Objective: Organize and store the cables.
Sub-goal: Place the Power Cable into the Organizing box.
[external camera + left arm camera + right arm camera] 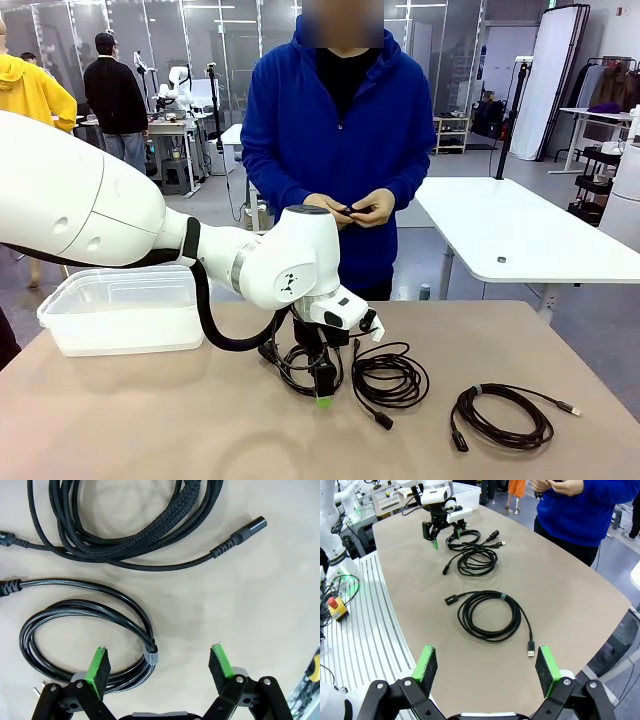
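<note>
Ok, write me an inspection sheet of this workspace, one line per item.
Surface: tan table, carrying the cords and a bin.
Job's things: three black cords: smooth coil, braided coil, silver-tipped coil; clear bin at the robot's left.
Clutter: nothing seen.
Grippers: left gripper open, low over the smooth coil; right gripper open, holding nothing.
Cables: left arm's black hose hangs in a loop above the table.
Surroundings: person across the table, hands together on something small and dark; white table behind.
</note>
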Controlling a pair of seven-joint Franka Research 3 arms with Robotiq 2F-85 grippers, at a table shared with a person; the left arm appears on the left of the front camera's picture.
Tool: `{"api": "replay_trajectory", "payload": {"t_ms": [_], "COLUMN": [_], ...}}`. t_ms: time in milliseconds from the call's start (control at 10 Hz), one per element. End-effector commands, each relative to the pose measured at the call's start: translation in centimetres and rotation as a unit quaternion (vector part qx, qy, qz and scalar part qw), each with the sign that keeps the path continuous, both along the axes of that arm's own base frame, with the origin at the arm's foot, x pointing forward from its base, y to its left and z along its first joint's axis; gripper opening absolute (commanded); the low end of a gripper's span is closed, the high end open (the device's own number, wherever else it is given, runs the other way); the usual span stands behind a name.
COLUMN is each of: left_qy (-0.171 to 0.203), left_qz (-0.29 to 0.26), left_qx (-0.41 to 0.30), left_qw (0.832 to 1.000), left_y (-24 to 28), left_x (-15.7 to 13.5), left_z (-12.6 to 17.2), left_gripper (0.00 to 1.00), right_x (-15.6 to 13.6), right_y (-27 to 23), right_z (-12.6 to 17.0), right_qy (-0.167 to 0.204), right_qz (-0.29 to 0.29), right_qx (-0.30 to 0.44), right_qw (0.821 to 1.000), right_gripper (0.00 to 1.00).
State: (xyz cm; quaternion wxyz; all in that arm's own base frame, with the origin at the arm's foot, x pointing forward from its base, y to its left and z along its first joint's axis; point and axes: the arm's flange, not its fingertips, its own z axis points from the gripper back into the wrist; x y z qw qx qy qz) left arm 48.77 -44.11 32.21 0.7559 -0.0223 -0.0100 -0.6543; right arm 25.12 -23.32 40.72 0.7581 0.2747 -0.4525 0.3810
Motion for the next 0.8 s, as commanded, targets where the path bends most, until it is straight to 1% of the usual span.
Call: {"api": "replay_trajectory", "payload": {"t_ms": [0, 200, 400, 500, 600, 700], "left_qy": [0.001, -0.008, -0.013, -0.013, -0.010, -0.011], "left_qz": [-0.022, -0.014, -0.013, -0.010, -0.011, -0.006], "left_qx": [-0.001, -0.004, -0.017, -0.018, -0.018, -0.014], "left_qw": [1.000, 1.000, 1.000, 1.000, 1.000, 1.000], "left_y": [0.1, 0.2, 0.2, 0.2, 0.3, 0.2], "left_x": [0.7, 0.9, 1.0, 1.1, 1.0, 1.1], "left_z": [-1.5, -2.4, -2.5, -2.5, -2.6, -2.5], "left_gripper": [1.00, 1.00, 1.00, 0.43, 0.41, 0.00], "right_x": [0.1, 0.1, 0.1, 0.1, 0.1, 0.1], "right_y": [0.0, 0.0, 0.0, 0.0, 0.0, 0.0], "right_z": [0.3, 0.3, 0.3, 0.3, 0.3, 0.3], "right_qy": [-0.003, -0.003, -0.003, -0.003, -0.003, -0.003], "right_qz": [-0.003, -0.003, -0.003, -0.003, -0.003, -0.003], "right_qx": [0.007, 0.007, 0.007, 0.007, 0.007, 0.007], "right_qw": [1.000, 1.000, 1.000, 1.000, 1.000, 1.000], "right_gripper": [1.00, 1.00, 1.00, 1.00, 1.00, 1.00]}}
